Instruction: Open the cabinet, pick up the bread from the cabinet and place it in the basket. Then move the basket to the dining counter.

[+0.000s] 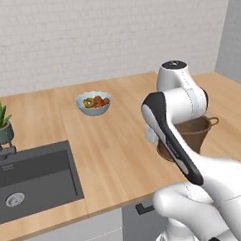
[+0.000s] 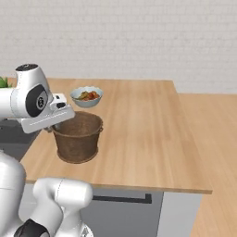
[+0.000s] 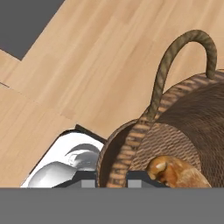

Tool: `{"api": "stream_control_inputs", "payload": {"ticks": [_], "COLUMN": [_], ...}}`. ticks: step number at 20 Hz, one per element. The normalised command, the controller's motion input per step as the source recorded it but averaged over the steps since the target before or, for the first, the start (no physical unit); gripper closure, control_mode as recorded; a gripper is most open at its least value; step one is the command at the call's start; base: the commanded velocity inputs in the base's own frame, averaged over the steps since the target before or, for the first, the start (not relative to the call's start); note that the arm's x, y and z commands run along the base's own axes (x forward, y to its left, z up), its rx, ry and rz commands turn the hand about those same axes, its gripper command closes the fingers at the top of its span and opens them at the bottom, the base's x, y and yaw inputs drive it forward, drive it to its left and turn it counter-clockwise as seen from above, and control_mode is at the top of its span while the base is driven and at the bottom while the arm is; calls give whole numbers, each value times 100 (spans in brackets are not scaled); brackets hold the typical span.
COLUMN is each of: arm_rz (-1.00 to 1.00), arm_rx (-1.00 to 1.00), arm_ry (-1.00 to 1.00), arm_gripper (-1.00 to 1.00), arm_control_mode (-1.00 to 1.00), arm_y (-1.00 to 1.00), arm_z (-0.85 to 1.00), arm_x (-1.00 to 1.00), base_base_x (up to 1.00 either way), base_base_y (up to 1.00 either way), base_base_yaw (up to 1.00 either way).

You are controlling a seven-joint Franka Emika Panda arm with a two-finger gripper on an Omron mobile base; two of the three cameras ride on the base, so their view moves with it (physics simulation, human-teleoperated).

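Note:
The brown basket (image 2: 78, 139) stands on the dining counter (image 2: 139, 129), near its front edge, with the wood (image 3: 87, 65) running under it. The golden-brown bread (image 3: 177, 173) lies on the basket's woven bottom. My gripper (image 3: 111, 180) reaches down over the left rim (image 2: 54, 126), one fingertip outside the wall and one inside, shut on it. A rope loop handle (image 3: 175, 57) arches up just past the held spot. From the left base camera my own arm covers most of the basket (image 1: 195, 131). The cabinet is out of view.
A white bowl of fruit (image 1: 93, 102) sits behind the basket, towards the brick wall. The dark grey sink (image 1: 30, 180) is sunk into the counter at the left, with a potted plant (image 1: 0, 121) behind it. The counter ends at the right (image 2: 196, 162).

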Motion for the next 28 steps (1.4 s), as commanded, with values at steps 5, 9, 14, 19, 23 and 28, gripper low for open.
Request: {"api": "stream_control_inputs", "payload": {"ticks": [5,9,14,19,23,28], "arm_rz": [-9,-4,-1,-3,-8,-6], "arm_rx": [6,0,0,-1,-14,-8], "arm_ry": [-2,-1,-6,0,0,-2], "arm_gripper": [100,100,100,100,100,100], "arm_control_mode": [-100,-100,-100,-100,-100,-100], "arm_y": [2,0,0,-2,0,-2], "arm_z": [-25,-18,-36,-44,-70,-64], "arm_x": [94,100,100,51,21,23], "base_base_x": [0,0,0,0,0,0], "base_base_y": [0,0,0,0,0,0], "base_base_yaw": [0,0,0,0,0,0]}}
